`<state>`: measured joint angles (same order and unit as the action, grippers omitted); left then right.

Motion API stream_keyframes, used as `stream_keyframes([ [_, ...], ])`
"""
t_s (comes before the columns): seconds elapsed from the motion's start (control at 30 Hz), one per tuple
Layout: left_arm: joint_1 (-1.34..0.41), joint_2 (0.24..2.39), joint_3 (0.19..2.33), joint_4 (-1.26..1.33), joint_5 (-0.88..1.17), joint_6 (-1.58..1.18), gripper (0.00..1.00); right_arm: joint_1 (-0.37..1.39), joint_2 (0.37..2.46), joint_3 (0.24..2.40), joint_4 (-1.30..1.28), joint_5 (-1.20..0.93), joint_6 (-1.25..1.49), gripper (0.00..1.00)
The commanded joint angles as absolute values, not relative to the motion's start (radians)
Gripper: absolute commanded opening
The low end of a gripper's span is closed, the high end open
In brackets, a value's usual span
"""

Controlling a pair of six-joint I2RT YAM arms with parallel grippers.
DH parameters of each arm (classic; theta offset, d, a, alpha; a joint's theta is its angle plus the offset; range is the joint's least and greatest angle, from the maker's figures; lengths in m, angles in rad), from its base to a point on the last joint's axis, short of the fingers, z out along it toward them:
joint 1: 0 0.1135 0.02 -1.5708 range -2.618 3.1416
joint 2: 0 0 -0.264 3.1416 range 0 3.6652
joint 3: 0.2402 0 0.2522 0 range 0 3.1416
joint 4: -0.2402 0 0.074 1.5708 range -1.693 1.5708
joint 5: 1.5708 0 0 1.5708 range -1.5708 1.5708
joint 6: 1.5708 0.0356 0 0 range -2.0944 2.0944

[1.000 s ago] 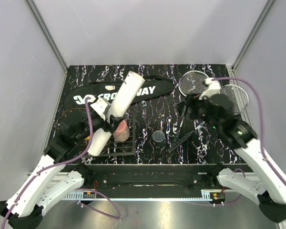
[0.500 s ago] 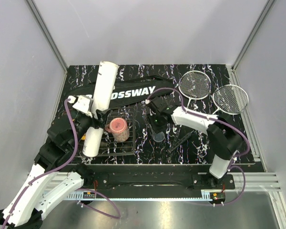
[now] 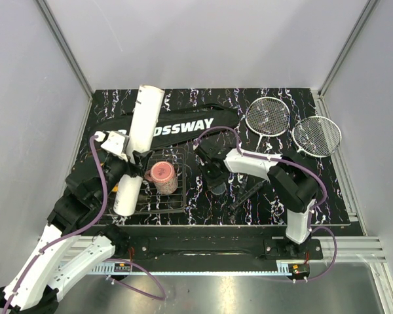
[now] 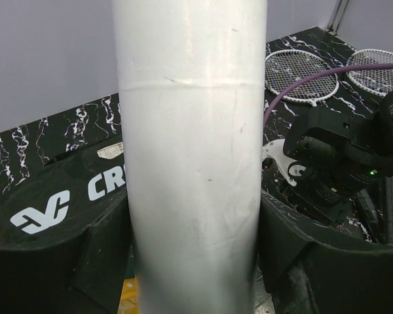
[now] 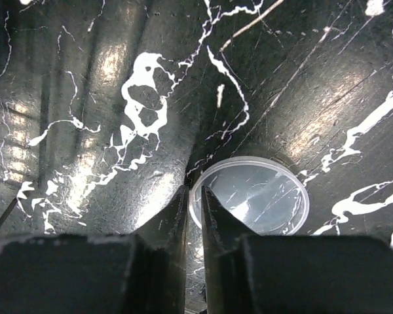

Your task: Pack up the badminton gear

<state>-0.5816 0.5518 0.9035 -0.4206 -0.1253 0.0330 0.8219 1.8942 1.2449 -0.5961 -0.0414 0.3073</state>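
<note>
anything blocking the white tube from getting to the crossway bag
Nothing visible does. The left gripper holds the white tube with its far end over the black bag; whether the bag is open cannot be told.

The white tube (image 3: 143, 127) slants from the near left toward the far side and crosses the left part of the long black "CROSSWAY" bag (image 3: 190, 124). The bag lies flat at the far left. At the far right lie two white-strung oval rackets, the left racket (image 3: 267, 116) just beside the right racket (image 3: 316, 135).
</note>
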Motion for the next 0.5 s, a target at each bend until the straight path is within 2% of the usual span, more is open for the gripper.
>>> stream_keyframes([
  [0.0,-0.578,0.552,0.946,-0.333,-0.078,0.035,0.0,0.842,1.898,1.246,-0.6,0.063,0.296,0.13],
  [0.07,-0.578,0.557,0.945,-0.33,-0.04,0.048,0.0,0.842,1.869,1.241,-0.595,0.093,0.298,0.0],
  [0.17,-0.58,0.564,0.934,-0.322,0.076,0.081,0.0,0.833,1.743,1.244,-0.592,0.115,0.299,0.0],
  [0.27,-0.58,0.575,0.928,-0.318,0.248,0.138,0.0,0.78,1.544,1.256,-0.591,0.022,0.307,0.0],
  [0.47,-0.578,0.614,0.945,-0.339,0.46,0.21,0.0,0.576,1.215,1.327,-0.643,-0.363,0.258,0.0],
])
